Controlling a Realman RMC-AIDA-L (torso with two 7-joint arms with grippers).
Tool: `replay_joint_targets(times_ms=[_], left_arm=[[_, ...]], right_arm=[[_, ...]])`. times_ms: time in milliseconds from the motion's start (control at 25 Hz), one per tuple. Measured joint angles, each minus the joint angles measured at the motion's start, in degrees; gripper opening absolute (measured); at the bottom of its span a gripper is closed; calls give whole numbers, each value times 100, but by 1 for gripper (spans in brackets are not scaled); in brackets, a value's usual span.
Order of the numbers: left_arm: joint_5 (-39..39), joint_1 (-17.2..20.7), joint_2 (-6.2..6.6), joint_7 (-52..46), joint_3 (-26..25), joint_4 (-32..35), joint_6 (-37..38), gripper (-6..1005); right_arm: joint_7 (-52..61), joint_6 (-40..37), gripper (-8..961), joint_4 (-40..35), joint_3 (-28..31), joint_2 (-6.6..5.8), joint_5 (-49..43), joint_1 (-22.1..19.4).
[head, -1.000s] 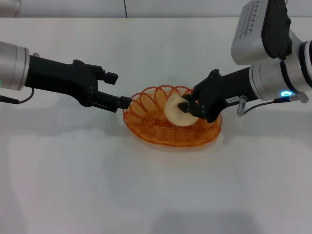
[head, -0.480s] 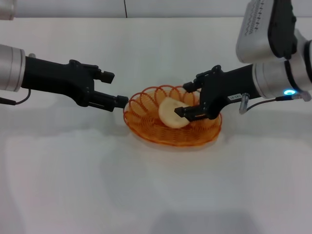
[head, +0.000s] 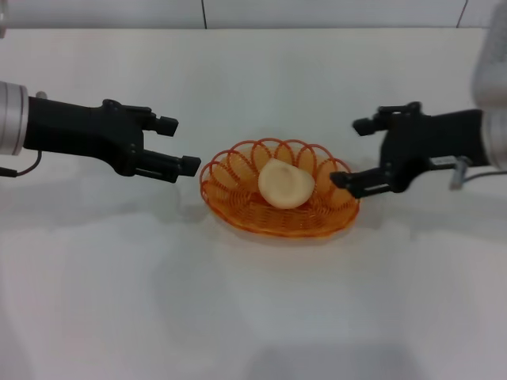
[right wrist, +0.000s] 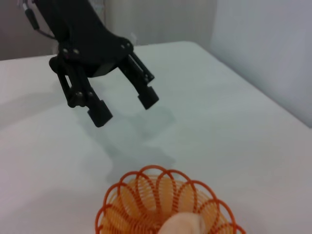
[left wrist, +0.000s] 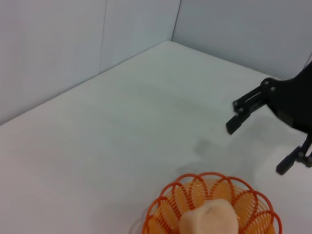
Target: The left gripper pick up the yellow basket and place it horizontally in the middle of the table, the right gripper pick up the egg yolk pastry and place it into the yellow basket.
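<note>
The yellow basket (head: 238, 207) stands on the white table (head: 253, 301) at the middle, long side across. The egg yolk pastry (head: 283, 184) lies inside it, leaning on the far wall. My left gripper (head: 179, 144) is open and empty, just left of the basket's rim and apart from it. My right gripper (head: 350, 153) is open and empty at the basket's right end, its lower finger close to the rim. The left wrist view shows the basket (left wrist: 195, 184), the pastry (left wrist: 209, 220) and the right gripper (left wrist: 258, 146). The right wrist view shows the basket (right wrist: 141, 176), the pastry (right wrist: 183, 226) and the left gripper (right wrist: 124, 107).
The table's far edge meets a pale wall (head: 253, 12). Bare white table lies in front of the basket and to both sides behind the arms.
My right gripper opened, left the pastry in the basket and drew back to the right. My left gripper moved slightly to the left.
</note>
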Motion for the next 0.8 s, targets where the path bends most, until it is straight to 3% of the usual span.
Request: replay_joint_targets(times_ms=[280, 800], left_arm=[[-252, 148, 0, 179, -10, 16, 95, 861], [-448, 423, -17, 459, -59, 10, 373, 861]], right_arm=[[-751, -417, 855, 53, 427, -5, 788, -441], [-1593, -1370, 848, 597, 1088, -14, 1329, -543]])
